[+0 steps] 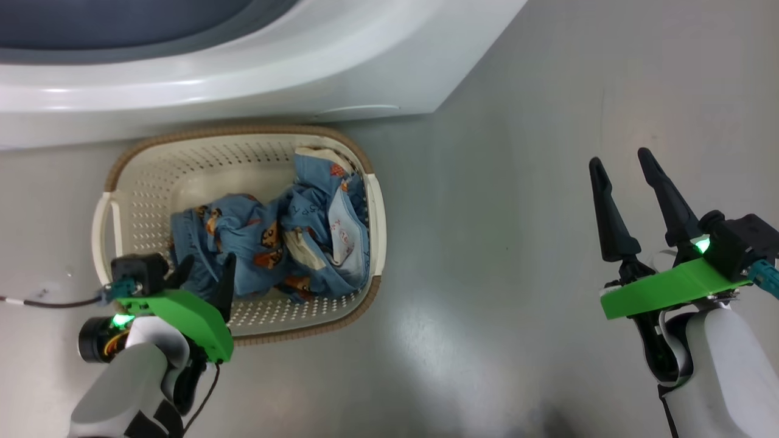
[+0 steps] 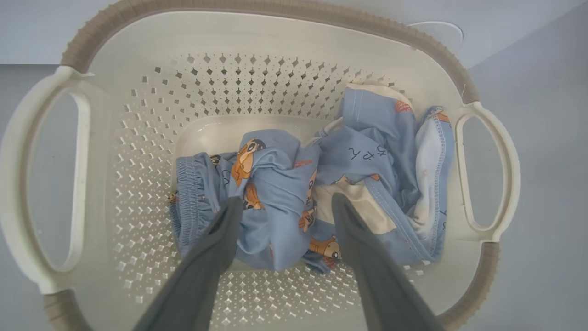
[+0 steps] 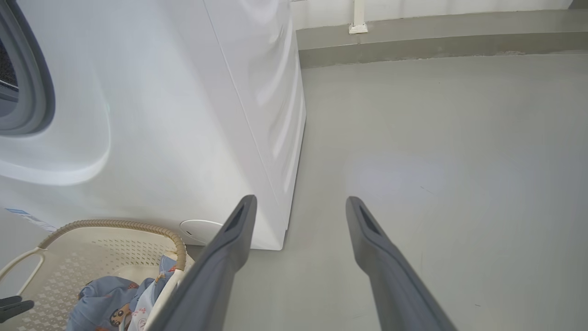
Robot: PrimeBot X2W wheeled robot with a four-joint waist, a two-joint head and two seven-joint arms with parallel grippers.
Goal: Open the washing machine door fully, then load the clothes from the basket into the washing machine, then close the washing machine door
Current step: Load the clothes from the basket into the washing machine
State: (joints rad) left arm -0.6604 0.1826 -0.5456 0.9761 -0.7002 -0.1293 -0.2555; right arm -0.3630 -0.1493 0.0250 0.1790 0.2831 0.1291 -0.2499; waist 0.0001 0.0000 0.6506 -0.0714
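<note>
Hovering spread wide over the clothes (image 1: 274,243) bunched in the basket (image 1: 243,131) just below the washing machine (image 1: 243,85), the left hand (image 1: 210,264) looks lined up for a grab, while the right hand (image 1: 619,157), also spread, hangs clear over the floor (image 1: 487,255).

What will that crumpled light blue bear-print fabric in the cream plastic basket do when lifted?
The light blue bear-print clothes lie crumpled in soft folds, so they will probably hang limp from the open left gripper. They look thin, so likely light. One end rests up the perforated cream basket wall and may drag along it.
</note>
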